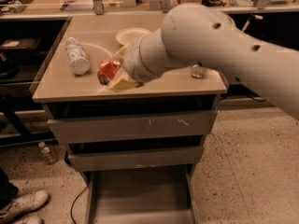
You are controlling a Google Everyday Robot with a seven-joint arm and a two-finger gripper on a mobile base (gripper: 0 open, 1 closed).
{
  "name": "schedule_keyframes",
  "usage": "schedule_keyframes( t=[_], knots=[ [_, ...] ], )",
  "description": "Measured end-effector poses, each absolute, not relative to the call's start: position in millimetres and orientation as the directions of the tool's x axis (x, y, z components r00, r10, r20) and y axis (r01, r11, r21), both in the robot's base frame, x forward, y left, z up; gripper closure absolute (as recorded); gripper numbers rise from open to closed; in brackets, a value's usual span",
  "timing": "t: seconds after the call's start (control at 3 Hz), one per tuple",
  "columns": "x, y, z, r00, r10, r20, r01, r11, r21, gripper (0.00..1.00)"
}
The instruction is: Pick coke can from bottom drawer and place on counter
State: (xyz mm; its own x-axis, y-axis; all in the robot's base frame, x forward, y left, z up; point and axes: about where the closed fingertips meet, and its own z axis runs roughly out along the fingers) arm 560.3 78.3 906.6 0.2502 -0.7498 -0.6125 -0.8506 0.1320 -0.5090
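Gripper (113, 76) is clenched on the can (107, 69), over the counter (182, 84) near its front edge, left of middle. Can sits tilted in the grip, with one pale finger (123, 82) showing under and beside it. Cannot tell if the can touches the counter top or hangs just above it. The drawer (140, 197) is pulled open below the counter, can not in it.

Handling, as a guess:
- Can is thin metal, stiff enough for a firm pinch but it dents if squeezed hard.
- Smooth painted wall, so a bit slippery.
- Weight depends on whether it is full, which cannot be told here.
- Best hold is across the middle of the round wall, fingers on opposite sides, not on the rims.
- The tilt means it should be levelled before letting go, or it may tip and roll.

Bottle (77, 56) lies on the counter left of the can, apart from it. Bowl (132, 33) sits toward the counter's back. Free counter is near the front edge, right of the can.
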Motion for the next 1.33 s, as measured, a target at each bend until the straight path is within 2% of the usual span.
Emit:
schedule_keyframes(
  t=[0.67, 1.33],
  knots=[
    [660.2, 71.6, 916.6, 0.228, -0.736, -0.637, -0.861, 0.153, -0.484, 1.0],
    [698.6, 68.1, 867.3, 0.157, -0.702, -0.695, -0.899, 0.19, -0.395, 1.0]
  ],
)
